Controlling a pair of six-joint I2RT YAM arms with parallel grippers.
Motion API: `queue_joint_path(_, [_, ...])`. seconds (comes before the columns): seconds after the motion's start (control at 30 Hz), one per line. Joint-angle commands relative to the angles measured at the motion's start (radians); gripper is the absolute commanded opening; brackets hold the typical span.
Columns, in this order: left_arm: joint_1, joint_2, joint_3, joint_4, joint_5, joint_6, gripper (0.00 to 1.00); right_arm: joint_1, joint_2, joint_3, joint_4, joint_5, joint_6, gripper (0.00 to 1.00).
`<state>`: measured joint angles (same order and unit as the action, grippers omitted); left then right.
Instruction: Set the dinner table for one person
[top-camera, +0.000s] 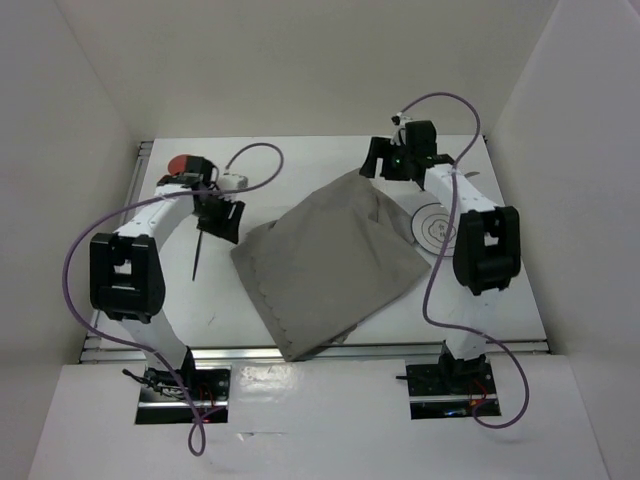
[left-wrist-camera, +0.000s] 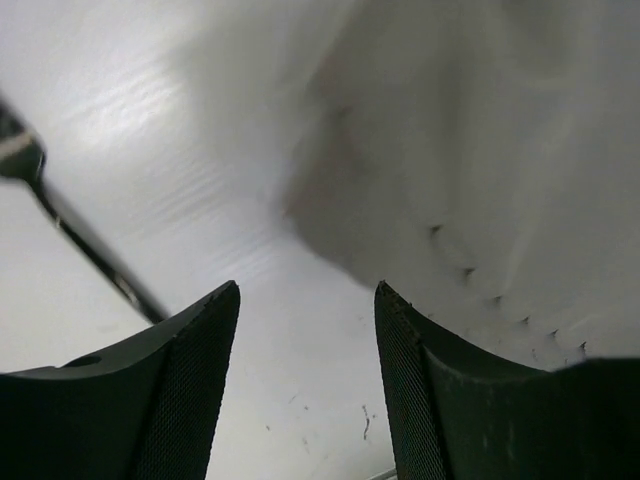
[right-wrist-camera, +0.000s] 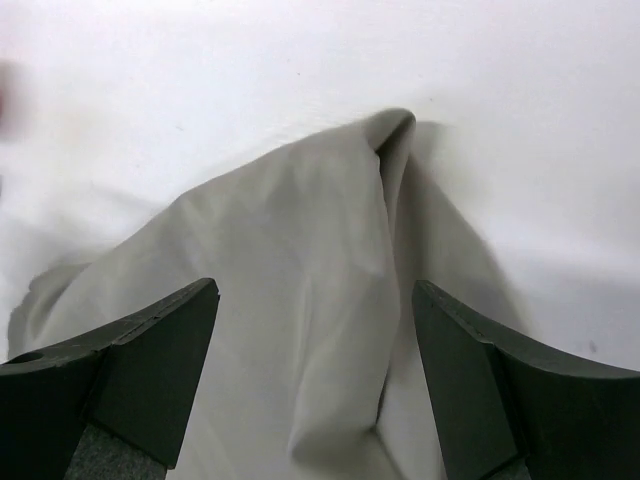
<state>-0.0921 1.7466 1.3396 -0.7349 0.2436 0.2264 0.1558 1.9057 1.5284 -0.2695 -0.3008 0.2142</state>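
**Top external, then wrist views: both grippers open, nothing held**

Top external view. The dinner table (top-camera: 300, 170) filled the white enclosure, with metal rails (top-camera: 320, 350) along its near and left edges. A grey cloth mat (top-camera: 325, 260) lay skewed across the table's centre, rumpled, with its far corner raised in a fold. The left gripper (top-camera: 218, 222) was positioned just beside the mat's left corner. A dark utensil (top-camera: 197, 255) lay on the table next to that gripper. A red object (top-camera: 180, 163) sat behind the left wrist. The right gripper (top-camera: 372, 162) was positioned at the mat's raised far corner. A white patterned plate (top-camera: 432, 225) lay partly under the right arm, just beside the mat's right edge.

Left wrist view. The left gripper (left-wrist-camera: 306, 290) had its fingers apart and held nothing. Bare table (left-wrist-camera: 280, 350) showed between them. The mat (left-wrist-camera: 480, 150) lay ahead to the right, and the dark utensil (left-wrist-camera: 60, 215) to the left.

Right wrist view. The right gripper (right-wrist-camera: 315, 290) had its fingers wide apart and grasped nothing. The mat (right-wrist-camera: 280, 300) rose in a creased fold between them, over the white table (right-wrist-camera: 200, 60).
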Motion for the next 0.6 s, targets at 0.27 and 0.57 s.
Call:
queue_joint_path(0.27, [0.097,0.062,-0.177,-0.029,0.367,-0.185,0.65,-0.01,0.34,0.311,0.023,-0.187,-0.104,0.86])
queue_joint_path(0.57, [0.166,0.201,-0.189,0.057,0.434,-0.249,0.66,-0.01,0.331,0.243,0.058,-0.235,-0.104,0.86])
